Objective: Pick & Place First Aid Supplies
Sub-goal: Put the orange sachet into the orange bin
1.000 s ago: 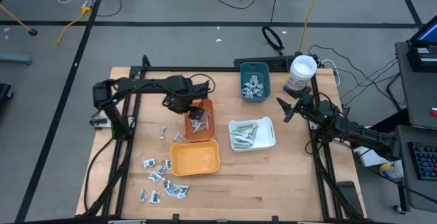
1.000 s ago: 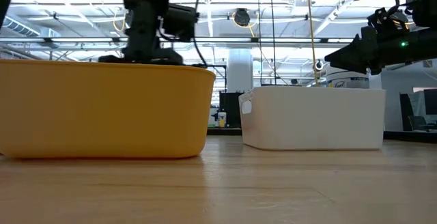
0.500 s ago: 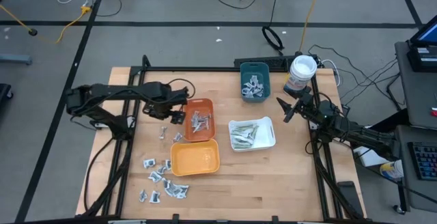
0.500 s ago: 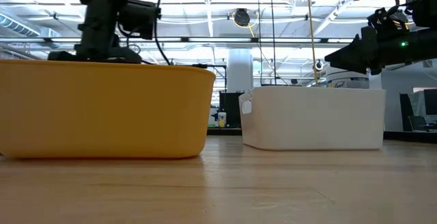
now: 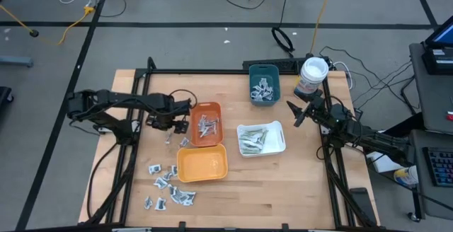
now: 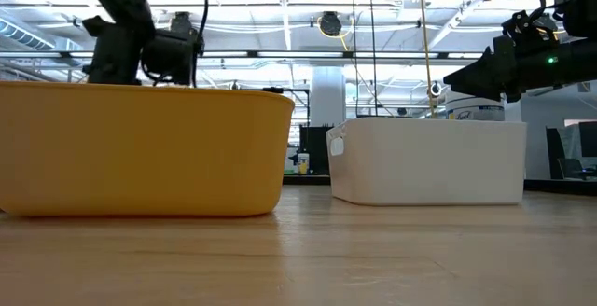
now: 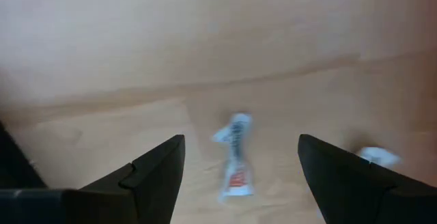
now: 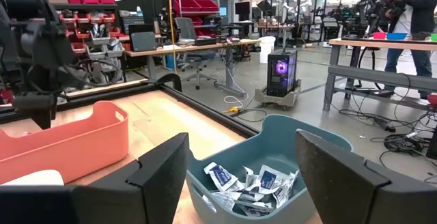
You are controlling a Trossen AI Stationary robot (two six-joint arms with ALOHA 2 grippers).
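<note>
My left gripper [image 5: 167,123] [image 7: 240,141] hovers open, pointing down over the bare wood just left of the orange tray [image 5: 206,124]. A slim pale packet [image 7: 233,164] [image 5: 168,137] lies flat on the table below, between its fingers and untouched. Another packet [image 7: 376,157] lies beside it. Several silvery sachets [image 5: 167,184] are scattered on the near-left table. More packets lie in the orange tray, the teal tray [image 5: 264,84] and the white tray [image 5: 260,138]. My right gripper [image 5: 292,116] [image 8: 242,138] waits open in the air right of the white tray.
A yellow-orange tray [image 5: 202,164] [image 6: 140,147] stands near the table's near edge, hiding my left gripper's fingers in the low view. The white tub [image 5: 313,75] stands at the far right corner. A black frame rims the table. A person [image 8: 410,9] stands far off in the room.
My left gripper has moved from above the orange tray toward the table's left edge, and now stands over the loose packets on the wood beside that tray. My right arm has kept still.
</note>
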